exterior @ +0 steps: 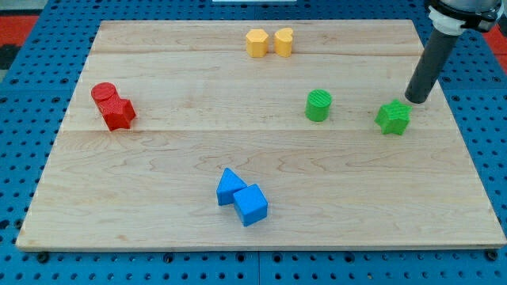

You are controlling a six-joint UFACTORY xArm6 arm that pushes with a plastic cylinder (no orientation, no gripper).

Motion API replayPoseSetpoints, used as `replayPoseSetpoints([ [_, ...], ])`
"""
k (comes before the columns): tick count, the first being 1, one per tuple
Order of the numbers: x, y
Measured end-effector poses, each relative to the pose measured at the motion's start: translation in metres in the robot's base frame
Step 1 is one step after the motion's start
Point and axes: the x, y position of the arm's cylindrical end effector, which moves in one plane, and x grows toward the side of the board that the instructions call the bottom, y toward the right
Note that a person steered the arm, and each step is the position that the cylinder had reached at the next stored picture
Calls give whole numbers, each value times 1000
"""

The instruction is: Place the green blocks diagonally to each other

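A green cylinder (pixel 318 105) stands right of the board's middle. A green star-shaped block (pixel 393 117) sits to its right, slightly lower in the view, with a clear gap between them. My tip (pixel 415 100) is just above and to the right of the green star block, very close to it; contact cannot be told. The dark rod rises from there to the view's top right.
Two yellow blocks (pixel 257 43) (pixel 283 42) sit side by side at the top middle. A red cylinder (pixel 104 94) touches a red star block (pixel 120 113) at the left. Two blue blocks (pixel 230 187) (pixel 251 204) touch at the bottom middle. The wooden board (pixel 158 158) lies on a blue pegboard.
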Motion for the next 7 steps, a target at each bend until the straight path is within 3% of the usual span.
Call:
replayPoseSetpoints([
  [2, 47, -48],
  [4, 45, -52],
  [7, 48, -109],
])
